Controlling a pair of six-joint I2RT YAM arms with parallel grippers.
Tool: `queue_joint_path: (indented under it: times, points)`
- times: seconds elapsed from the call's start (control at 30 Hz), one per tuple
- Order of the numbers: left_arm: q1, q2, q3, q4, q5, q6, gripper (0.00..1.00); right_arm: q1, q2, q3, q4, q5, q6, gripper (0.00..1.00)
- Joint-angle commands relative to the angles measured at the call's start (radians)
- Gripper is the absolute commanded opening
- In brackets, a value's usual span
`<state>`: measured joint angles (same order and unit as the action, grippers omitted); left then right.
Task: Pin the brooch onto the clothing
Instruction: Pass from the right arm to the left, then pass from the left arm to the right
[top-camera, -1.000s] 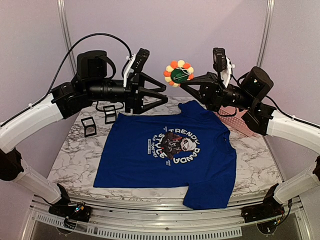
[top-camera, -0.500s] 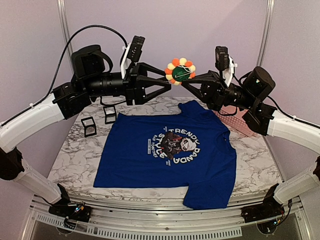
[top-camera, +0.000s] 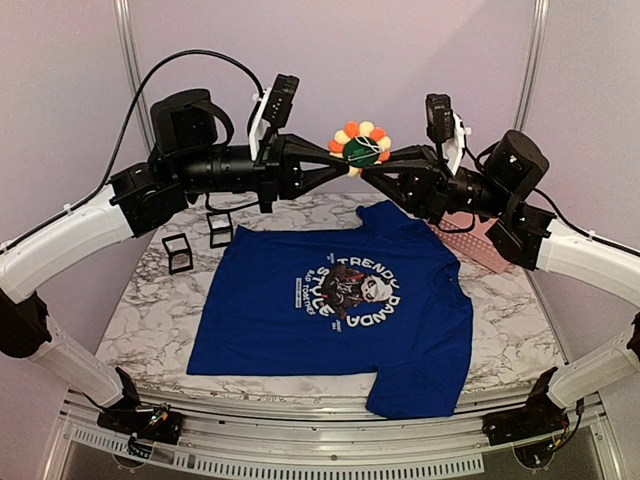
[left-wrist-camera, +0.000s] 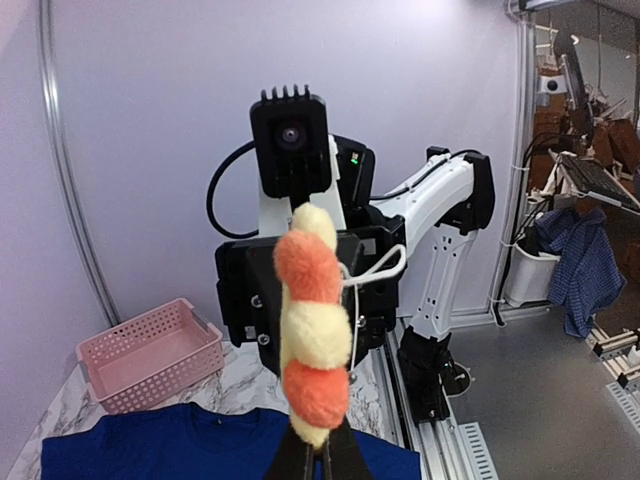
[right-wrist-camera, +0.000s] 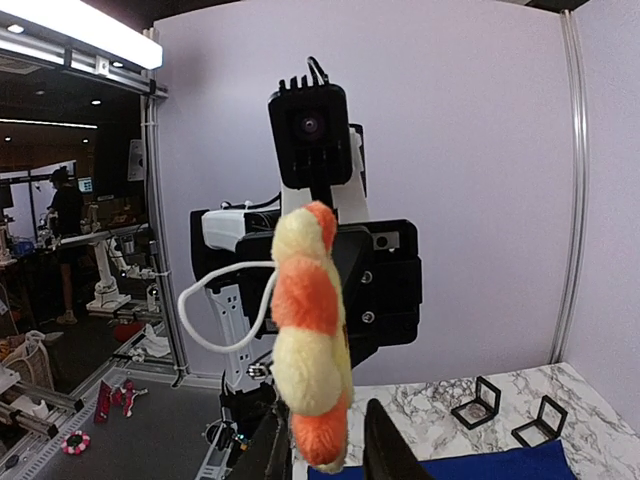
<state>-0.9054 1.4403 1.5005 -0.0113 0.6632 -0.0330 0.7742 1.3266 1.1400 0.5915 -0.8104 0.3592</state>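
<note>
Two small black boxes (top-camera: 178, 252) stand on the marble worktop (top-camera: 150, 310) just off the far-left corner of the clothing (top-camera: 260, 320), which lies flat, print up. High above the clothing's far edge, left of its collar, is the left gripper (top-camera: 336, 162). In its wrist view the fingers are pinched together on the lower rim of the brooch (top-camera: 360, 148). The brooch hangs in the air left of the collar, well clear of the cloth, edge-on to both wrist cameras. A thin white loop (left-wrist-camera: 375, 270) shows at its side; cannot tell if that is the pin. The right gripper (top-camera: 374, 170) meets it from the collar's right. The brooch's lower edge sits between its fingers, but whether they press or stand slack cannot be told. A pink basket (top-camera: 470, 243) sits beyond the clothing's right shoulder. Judgement: the brooch is light and plush, and the petals would squash and slip, so grip the firmer centre or backing. The clothing is limp and likely to bunch under the pin.
</note>
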Motion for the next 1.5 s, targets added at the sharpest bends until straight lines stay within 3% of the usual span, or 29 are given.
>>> queue_joint_path:
  times: [0.0,0.13,0.17,0.27,0.37,0.57,0.67,0.77,0.83,0.97,1.17,1.47]
  points:
    - [-0.016,-0.027,0.027,-0.176,-0.089,0.136,0.00,0.008,-0.044,0.045,-0.285,0.033,-0.106,0.43]
    - [-0.015,-0.038,0.063,-0.477,-0.301,0.394,0.00,0.008,-0.121,0.069,-0.626,0.135,-0.281,0.93]
    - [-0.015,-0.035,0.079,-0.550,-0.345,0.470,0.00,0.007,-0.142,0.075,-0.714,0.153,-0.333,0.98]
    - [-0.019,-0.002,0.147,-0.760,-0.434,0.592,0.00,0.007,-0.185,0.089,-0.884,0.268,-0.410,0.99]
    - [-0.029,0.060,0.237,-0.928,-0.487,0.601,0.00,0.007,-0.182,0.124,-0.949,0.304,-0.438,0.99]
    - [-0.050,0.120,0.318,-1.040,-0.514,0.562,0.00,0.025,-0.074,0.232,-0.953,0.268,-0.508,0.93]
    - [-0.068,0.113,0.310,-1.045,-0.513,0.573,0.00,0.031,-0.019,0.290,-0.976,0.227,-0.549,0.87]
    - [-0.077,0.103,0.310,-1.031,-0.502,0.568,0.00,0.033,0.052,0.342,-1.011,0.164,-0.577,0.72]
    - [-0.078,0.099,0.310,-1.028,-0.494,0.569,0.00,0.035,0.084,0.352,-1.019,0.117,-0.589,0.67]
    - [-0.080,0.097,0.307,-1.032,-0.478,0.570,0.00,0.037,0.110,0.325,-0.964,0.039,-0.582,0.66]
    - [-0.080,0.098,0.308,-1.026,-0.470,0.574,0.00,0.037,0.131,0.298,-0.898,0.004,-0.551,0.52]
    - [-0.080,0.096,0.300,-1.020,-0.452,0.575,0.00,0.042,0.173,0.299,-0.880,0.001,-0.537,0.49]
